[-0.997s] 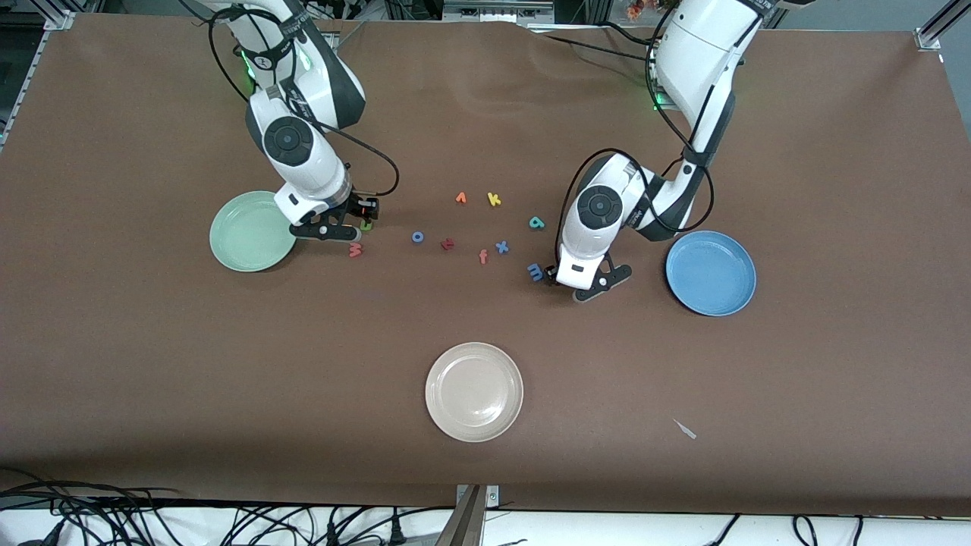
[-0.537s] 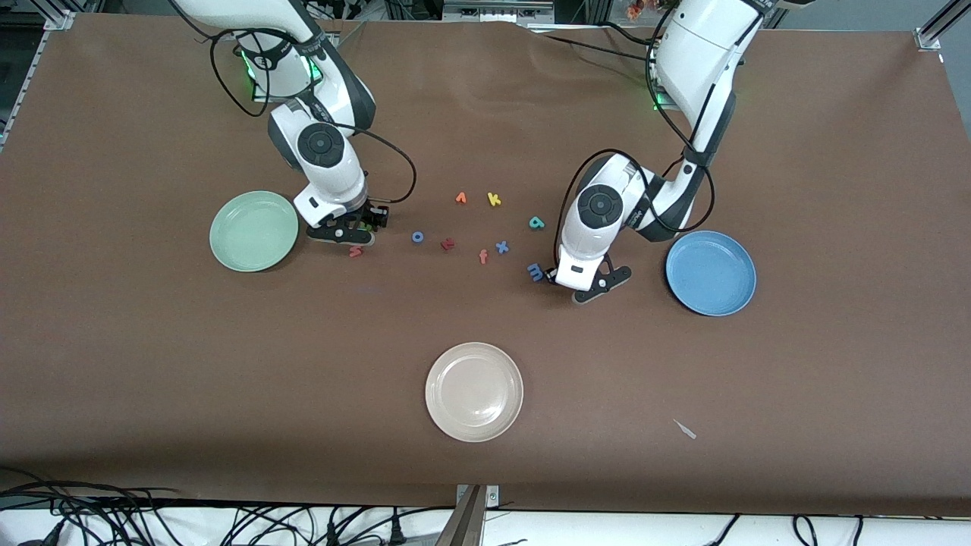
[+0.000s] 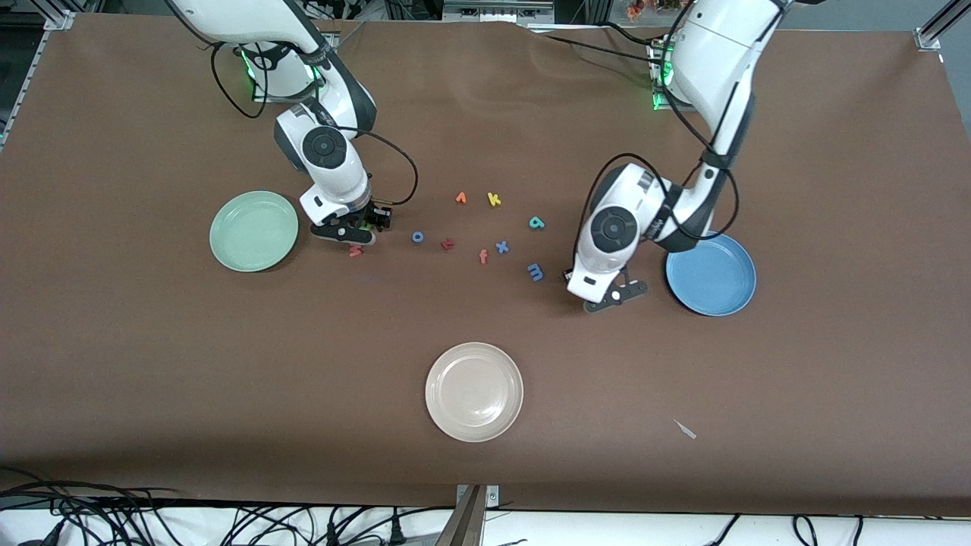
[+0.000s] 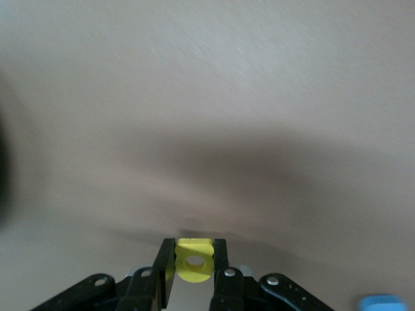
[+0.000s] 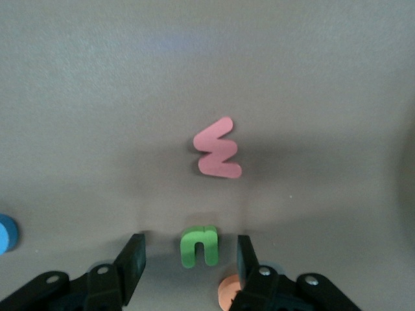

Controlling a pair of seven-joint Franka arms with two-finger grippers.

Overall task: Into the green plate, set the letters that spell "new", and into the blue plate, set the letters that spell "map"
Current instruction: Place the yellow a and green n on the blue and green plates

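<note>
Now the left hand (image 4: 194, 275) is clamped on the yellow a (image 4: 194, 260), up over the surface (image 3: 227, 379) beside the blue plate (image 3: 721, 292) — next, I'd say, carry it over the plate and let go. The right hand (image 5: 189, 259), fingers apart, straddles the green n (image 5: 198, 246), the orange e (image 5: 228, 291) by one finger, the coral w (image 5: 218, 157) just ahead; it should close on the n and carry it to the green plate (image 3: 243, 243). Count: three plates, the cream plate (image 3: 474, 413) included — all empty. Blue m (image 3: 535, 271) and teal p (image 3: 536, 222) wait near the left arm; six spare letters sit mid-surface.
</note>
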